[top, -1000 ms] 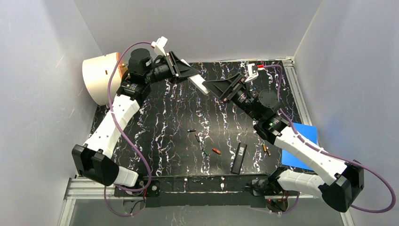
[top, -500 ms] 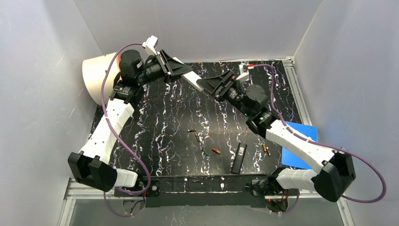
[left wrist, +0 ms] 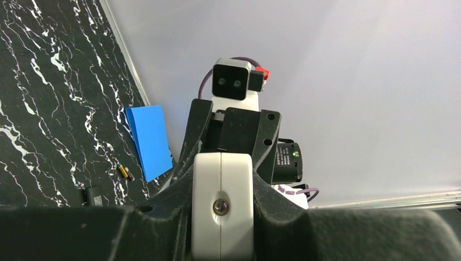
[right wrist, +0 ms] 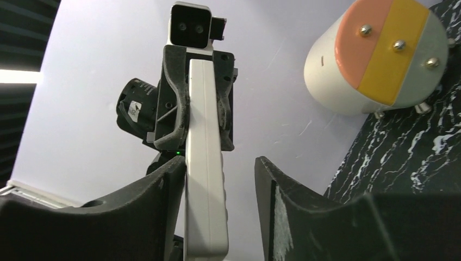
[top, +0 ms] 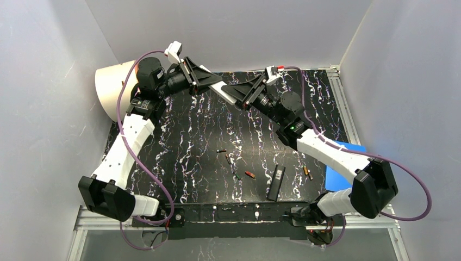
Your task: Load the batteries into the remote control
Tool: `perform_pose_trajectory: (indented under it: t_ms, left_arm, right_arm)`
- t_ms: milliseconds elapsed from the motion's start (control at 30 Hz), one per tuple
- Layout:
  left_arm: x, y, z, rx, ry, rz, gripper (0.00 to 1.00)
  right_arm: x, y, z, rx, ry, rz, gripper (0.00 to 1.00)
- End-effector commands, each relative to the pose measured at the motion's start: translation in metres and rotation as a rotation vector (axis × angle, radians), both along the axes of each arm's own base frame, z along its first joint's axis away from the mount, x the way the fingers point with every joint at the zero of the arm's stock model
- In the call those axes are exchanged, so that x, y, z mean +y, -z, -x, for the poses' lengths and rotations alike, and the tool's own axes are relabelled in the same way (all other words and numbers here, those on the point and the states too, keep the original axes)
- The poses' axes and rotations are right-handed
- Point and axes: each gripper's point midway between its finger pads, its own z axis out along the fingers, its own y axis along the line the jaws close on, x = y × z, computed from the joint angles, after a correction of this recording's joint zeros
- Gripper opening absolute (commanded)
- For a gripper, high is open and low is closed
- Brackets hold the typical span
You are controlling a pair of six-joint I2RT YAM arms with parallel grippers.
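Note:
My left gripper is shut on one end of a white remote control and holds it in the air over the back of the table; its own view shows the remote's end pinched between the jaws. My right gripper is open around the other end of the remote. One jaw touches the remote's side and the other stands apart. Several small batteries lie on the table: black-and-gold, green, red and gold.
A black slim remote-like bar lies near the front edge. A blue card lies at the right, partly under my right arm. A cream dome-shaped object stands at the back left corner. Grey walls surround the table.
My right arm has swung left and back, bringing its open jaws around the remote's free end. My left arm shifted slightly left with the remote, then held still.

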Motion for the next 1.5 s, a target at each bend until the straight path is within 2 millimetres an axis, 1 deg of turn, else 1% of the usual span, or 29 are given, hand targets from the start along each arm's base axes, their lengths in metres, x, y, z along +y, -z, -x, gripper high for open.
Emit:
perform_pose_trajectory:
  t_ms: [0,67,100,133,233,333,500,600,733,800,833,900,933,1033,1067,1133,1200,1233,1333,1467]
  left_arm:
    - [0.001,-0.02,0.015,-0.055,0.025,0.025,0.0]
    - [0.002,-0.021,0.014,-0.057,0.008,0.028,0.0]
    - [0.003,-0.023,0.013,-0.061,-0.002,0.03,0.0]
    - [0.005,-0.026,0.013,-0.07,-0.015,0.031,0.0]
    - [0.01,-0.033,0.013,-0.099,-0.061,0.035,0.0]
    - [0.017,-0.037,0.01,-0.118,-0.117,0.035,0.0]
    - [0.03,-0.035,0.001,-0.124,-0.208,0.038,0.0]
    - [0.031,-0.032,-0.002,-0.117,-0.22,0.036,0.0]
    - [0.028,-0.017,-0.006,-0.063,-0.214,0.034,0.0]
    - [0.029,-0.007,-0.008,-0.041,-0.224,0.028,0.0]
    - [0.03,-0.001,-0.01,-0.029,-0.233,0.024,0.0]
    - [0.032,0.007,-0.011,-0.017,-0.249,0.014,0.0]
    - [0.032,0.011,-0.012,-0.013,-0.254,0.01,0.0]
    - [0.031,0.018,-0.013,-0.001,-0.246,0.007,0.0]
    - [0.03,0.019,-0.013,-0.001,-0.236,0.009,0.0]
    - [0.027,0.025,-0.014,0.012,-0.225,0.008,0.0]
    - [0.026,0.029,-0.014,0.008,-0.208,-0.001,0.0]
    - [0.025,0.03,-0.014,0.001,-0.201,-0.011,0.0]
    - [0.024,0.037,-0.017,0.002,-0.187,-0.049,0.0]
    - [0.024,0.046,-0.024,0.007,-0.203,-0.079,0.0]
  right_arm:
    - [0.006,-0.034,0.009,-0.066,-0.074,-0.065,0.53]
    - [0.01,-0.027,0.009,-0.052,-0.096,-0.057,0.46]
    - [0.01,-0.024,0.009,-0.048,-0.098,-0.053,0.41]
    - [0.01,-0.015,0.007,-0.03,-0.088,-0.044,0.39]
    - [0.002,0.004,0.004,-0.009,-0.061,-0.034,0.36]
    - [-0.009,0.015,0.002,0.001,-0.05,-0.049,0.34]
    - [-0.015,0.02,0.005,-0.045,-0.056,-0.038,0.33]
    - [-0.015,0.019,0.009,-0.089,-0.079,-0.036,0.33]
    - [-0.012,0.012,0.014,-0.136,-0.11,-0.049,0.32]
    - [-0.01,0.011,0.012,-0.13,-0.112,-0.042,0.32]
    - [-0.009,0.014,0.008,-0.107,-0.104,-0.029,0.32]
    - [-0.008,0.019,0.002,-0.065,-0.085,-0.005,0.36]
    - [-0.008,0.022,-0.001,-0.036,-0.075,0.009,0.41]
    - [-0.007,0.026,-0.007,0.013,-0.055,0.036,0.52]
    - [-0.006,0.027,-0.009,0.025,-0.053,0.042,0.54]
    - [-0.004,0.023,-0.011,0.039,-0.058,0.043,0.61]
    - [-0.005,0.014,-0.013,0.035,-0.065,0.031,0.69]
    - [-0.006,0.009,-0.014,0.029,-0.07,0.028,0.71]
    - [-0.011,-0.001,-0.016,0.025,-0.079,0.041,0.73]
    - [-0.015,0.004,-0.015,0.078,-0.082,0.048,0.68]
